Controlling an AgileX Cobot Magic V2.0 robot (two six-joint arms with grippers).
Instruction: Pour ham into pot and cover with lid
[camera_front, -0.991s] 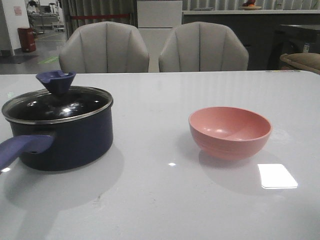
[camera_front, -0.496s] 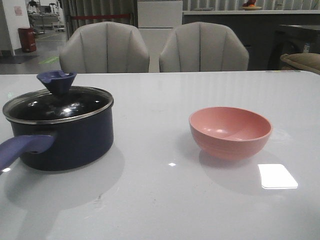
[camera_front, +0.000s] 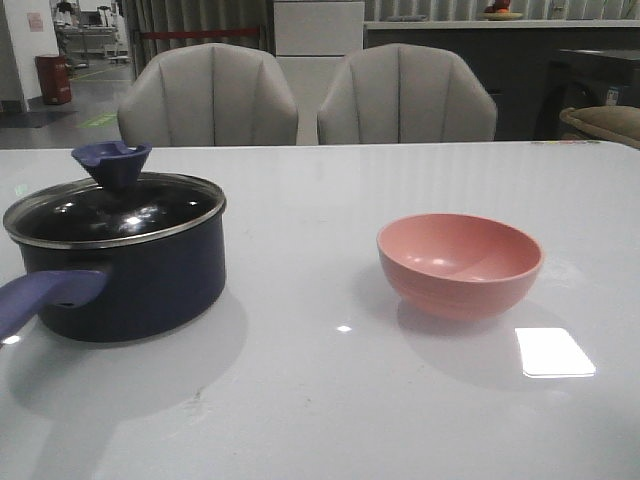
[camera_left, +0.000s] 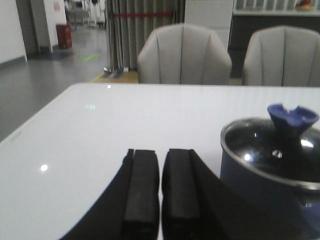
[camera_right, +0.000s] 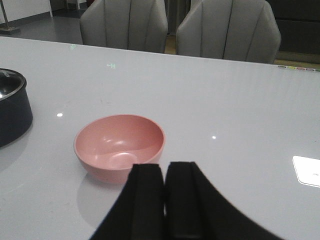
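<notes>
You see a glossy white table (camera_front: 330, 400) carrying two items. The pot (camera_front: 130, 280), wearing the lid (camera_front: 115, 205), stands on it with its handle toward the near edge. Well to the pot's right sits a pink bowl (camera_front: 460, 265).

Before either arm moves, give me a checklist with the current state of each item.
1. Lid seated on the pot: ok; its metal rim rests level on the pot's edge in the front view.
2. Pink bowl emptied: ok; both front and right wrist views show a bare inside, no ham.
3. Ham in the pot: cannot tell; glare on the glass hides the inside.
4. Left gripper free: ok; jaws shut on nothing, beside the pot.
5. Right gripper free: ok; jaws shut on nothing, short of the bowl.
6. Bowl and pot apart and upright: ok.
</notes>
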